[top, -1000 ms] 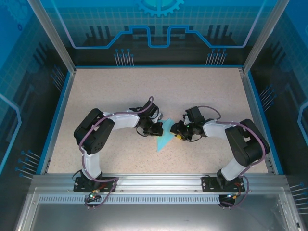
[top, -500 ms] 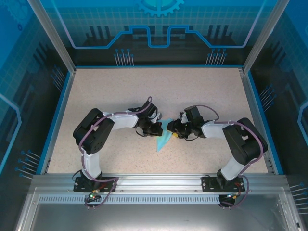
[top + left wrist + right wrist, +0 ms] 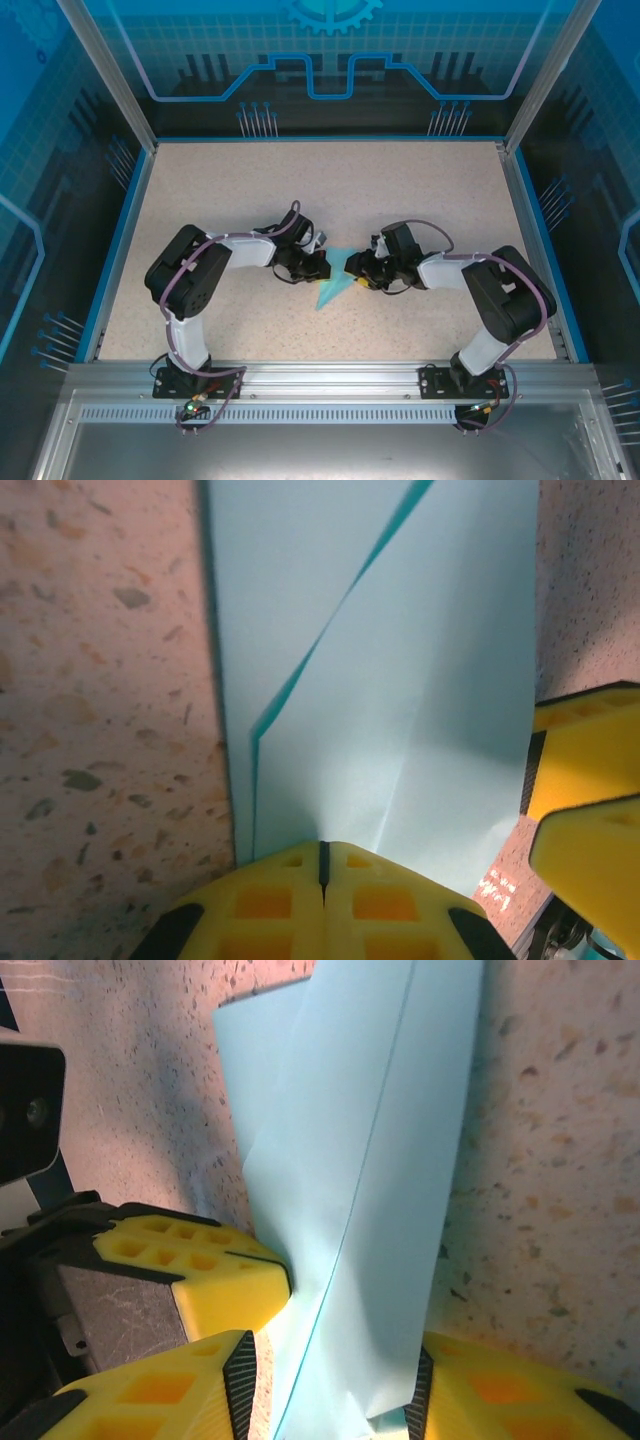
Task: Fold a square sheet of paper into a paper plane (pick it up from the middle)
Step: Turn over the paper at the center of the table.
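Observation:
The light-blue paper lies folded into a narrow pointed shape on the table between my two arms, its point toward the near edge. In the left wrist view the paper shows creases and a slanted flap edge. My left gripper is shut on the paper's edge, and the sheet comes out from between its yellow fingers. From the other side, my right gripper straddles the paper. Its jaws stand apart, one pad at each long edge.
The speckled table is walled by a blue rim and transparent panels. A metal rail with the arm bases runs along the near edge. In the right wrist view the left gripper's fingers sit close beside my right fingers.
Both grippers and the paper have shifted a little to the left. The left arm's elbow drew back leftward, and the right jaws have spread slightly.

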Motion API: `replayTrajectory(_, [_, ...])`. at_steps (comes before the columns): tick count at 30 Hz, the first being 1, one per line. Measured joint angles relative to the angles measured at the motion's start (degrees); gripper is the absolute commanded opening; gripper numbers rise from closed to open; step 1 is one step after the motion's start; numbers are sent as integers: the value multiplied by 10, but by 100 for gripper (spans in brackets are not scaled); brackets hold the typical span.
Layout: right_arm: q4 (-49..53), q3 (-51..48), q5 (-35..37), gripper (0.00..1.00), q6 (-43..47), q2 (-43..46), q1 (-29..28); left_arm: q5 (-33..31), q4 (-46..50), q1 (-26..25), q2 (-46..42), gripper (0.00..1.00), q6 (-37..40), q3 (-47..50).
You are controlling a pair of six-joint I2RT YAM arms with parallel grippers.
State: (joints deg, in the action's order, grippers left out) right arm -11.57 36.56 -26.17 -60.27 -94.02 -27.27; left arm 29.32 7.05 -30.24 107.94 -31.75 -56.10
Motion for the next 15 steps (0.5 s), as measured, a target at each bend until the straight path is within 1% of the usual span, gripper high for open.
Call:
replayTrajectory(7, [3,-16,8,46,-27,10,-19,4,-3,8,0,0,-12,2])
replayTrajectory(11, [44,-21,30,49,-27,47,-24,11,-11,9,-1,1,-12,8])
replayTrajectory(12, [53,-23,34,51,-27,60,-24,16,-12,10,-1,2,-12,9])
replayTrajectory(15, [60,-29,41,53,-32,81,-27,30,-18,12,-2,3,-13,17])
